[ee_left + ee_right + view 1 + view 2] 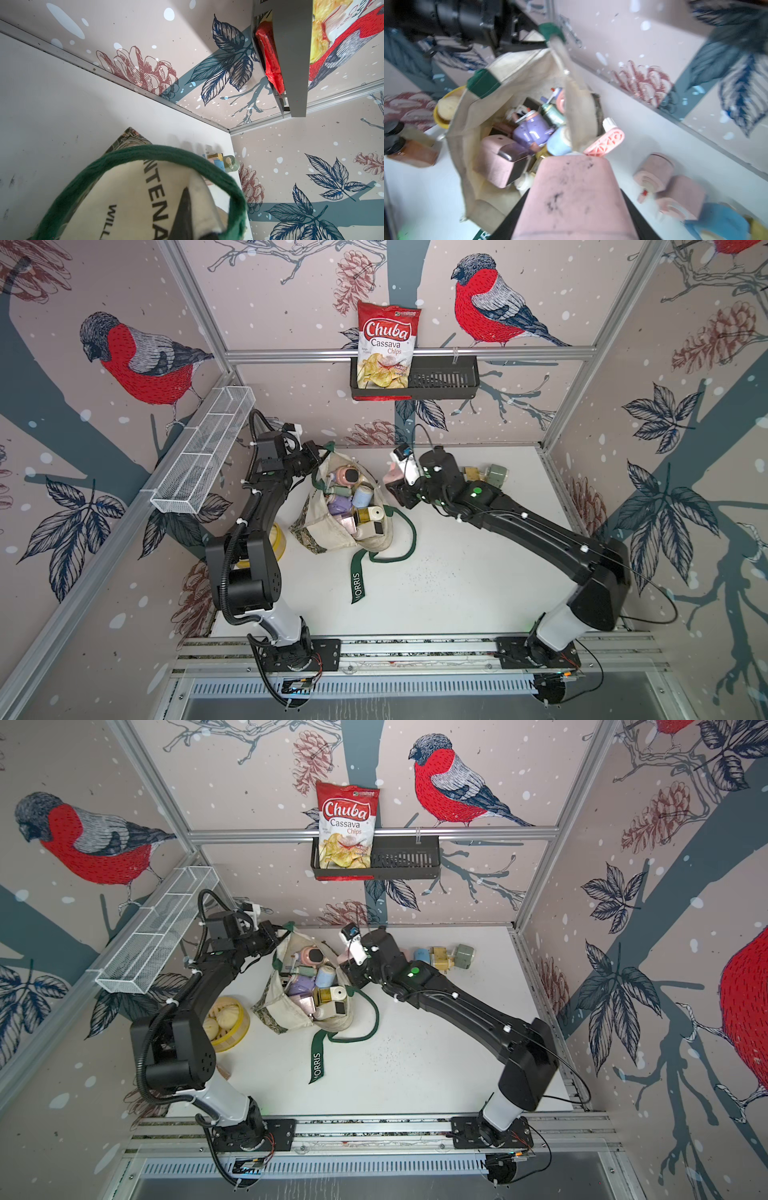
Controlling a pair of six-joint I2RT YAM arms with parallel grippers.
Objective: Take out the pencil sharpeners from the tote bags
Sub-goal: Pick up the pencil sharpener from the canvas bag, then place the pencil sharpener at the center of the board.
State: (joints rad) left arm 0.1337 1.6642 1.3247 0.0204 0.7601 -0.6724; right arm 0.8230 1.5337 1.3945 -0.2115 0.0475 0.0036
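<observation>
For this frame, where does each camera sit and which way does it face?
Top views: overhead, looking down on the table, left arm, right arm and tote bag.
Left wrist: low beside the tote bag, facing the back corner; one dark finger of the left gripper shows, pinching canvas.
Right wrist: above the bag's mouth, looking in; the right gripper clamps a pink sharpener.
Shared: all views show the tote bag; both wrist views catch the loose sharpeners on the table.

Left arm jaws pinched; right arm jaws gripping.
</observation>
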